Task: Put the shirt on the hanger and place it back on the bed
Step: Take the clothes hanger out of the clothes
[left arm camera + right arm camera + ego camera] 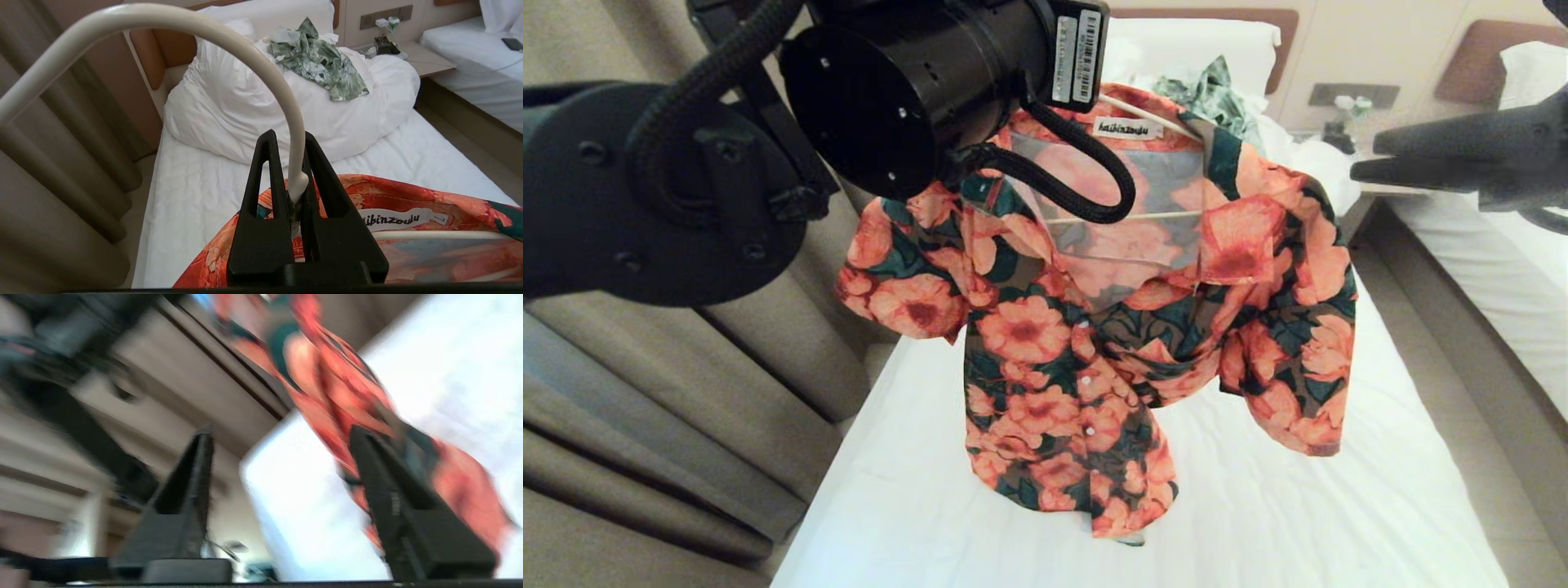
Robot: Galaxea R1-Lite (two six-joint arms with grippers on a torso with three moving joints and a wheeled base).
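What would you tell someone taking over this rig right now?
Left pincer: shut on the hanger at the base of its hook, holding it up over the bed.
Right pincer: open, empty, off to the shirt's right side.
The shirt is draped on the hanger, collar and label up, front partly open, hem near the sheet.
Under way: hanging the shirt.
Left: lay hanger and shirt back on the bed, then release.

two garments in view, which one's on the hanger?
The floral shirt, orange-pink flowers, draped on the cream hanger pinched by the left pincer. The green-and-white leafy garment lies crumpled on the duvet.
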